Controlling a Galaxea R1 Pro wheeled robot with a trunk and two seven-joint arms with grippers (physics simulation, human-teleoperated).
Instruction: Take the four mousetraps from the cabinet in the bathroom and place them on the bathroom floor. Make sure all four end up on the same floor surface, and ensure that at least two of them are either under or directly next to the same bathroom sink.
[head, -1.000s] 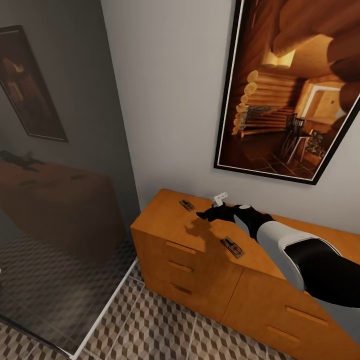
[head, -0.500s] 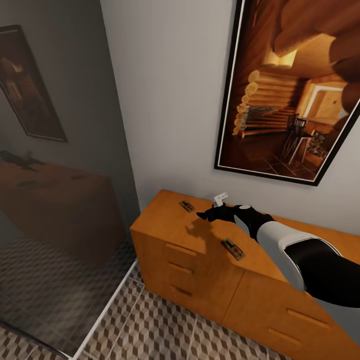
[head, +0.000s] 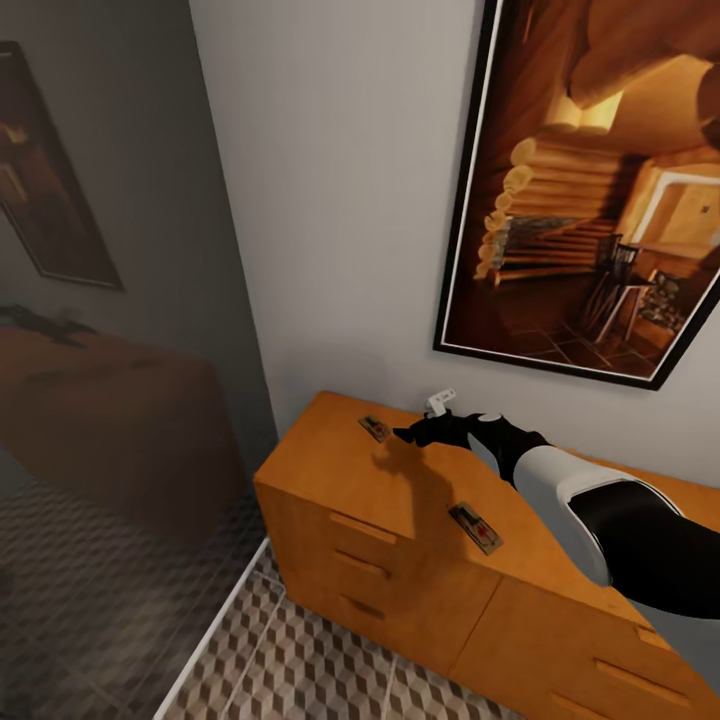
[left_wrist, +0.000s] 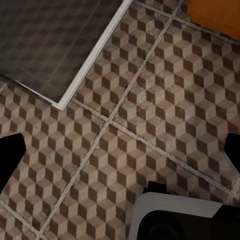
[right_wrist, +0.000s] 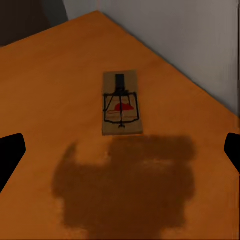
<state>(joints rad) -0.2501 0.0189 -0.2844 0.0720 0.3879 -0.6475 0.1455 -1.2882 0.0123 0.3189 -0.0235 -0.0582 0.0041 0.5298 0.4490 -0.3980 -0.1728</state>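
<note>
head view: right claw (head: 412, 433) hovers over cabinet (head: 330, 480), two traps on top: far trap (head: 376, 428), near trap (head: 475, 527). left wrist: left claw (left_wrist: 120, 155) spread above floor (left_wrist: 150, 100). right wrist: fingers apart, far trap (right_wrist: 121, 103) flat beneath.

The robot's right arm (head: 600, 520) wears a glossy black upper shell, a smooth white forearm cover and a black wrist, ending in a black gripper (head: 415, 432) with slim dark fingers. Beside the left gripper's black fingertips (left_wrist: 11, 156), a rounded white housing (left_wrist: 175, 212) with a black inset sits behind the jaws.
</note>
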